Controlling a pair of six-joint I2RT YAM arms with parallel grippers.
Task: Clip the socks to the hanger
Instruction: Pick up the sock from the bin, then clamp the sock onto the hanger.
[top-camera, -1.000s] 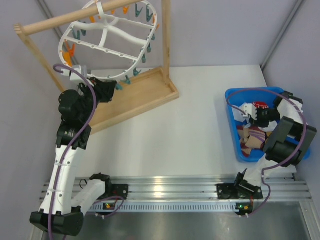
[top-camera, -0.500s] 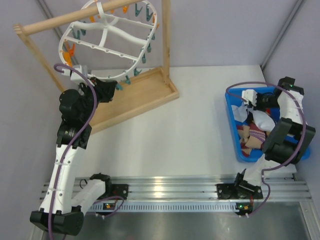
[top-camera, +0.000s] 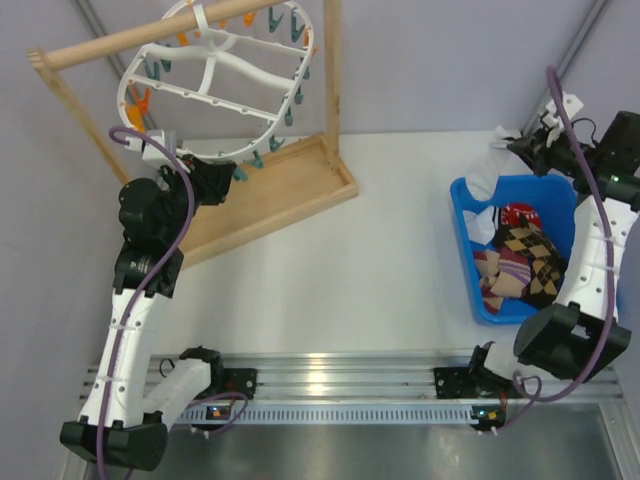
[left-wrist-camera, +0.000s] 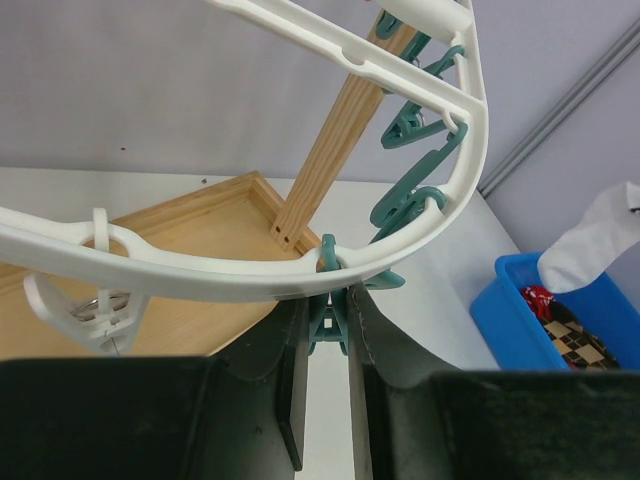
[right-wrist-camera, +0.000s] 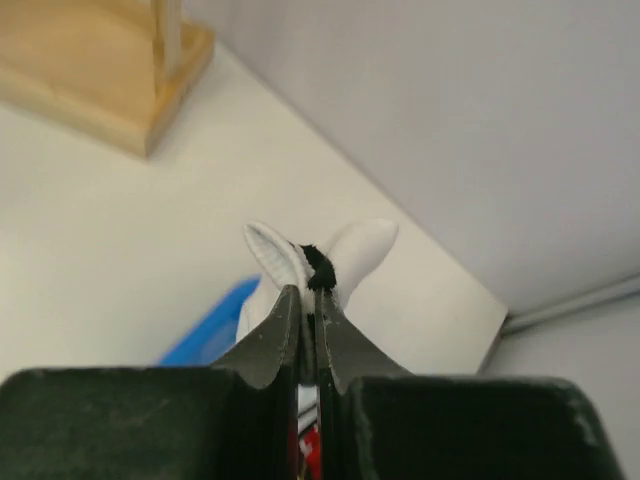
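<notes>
Grey walls, white worktop. Right end effector, clamped on a white sock, hangs over the bin at two o'clock. The hanger sits well apart at ten o'clock, left end effector squeezing a teal clip there.

A white sock hangs over the blue bin's far-left corner. An argyle sock, a striped sock and a red sock lie inside it. The white oval hanger tilts well left of the bin.

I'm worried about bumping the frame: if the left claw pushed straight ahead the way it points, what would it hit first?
The teal clip, already between the fingers of the left claw; right behind it, the hanger rim it hangs from. How close that rim is, I can't judge.
</notes>
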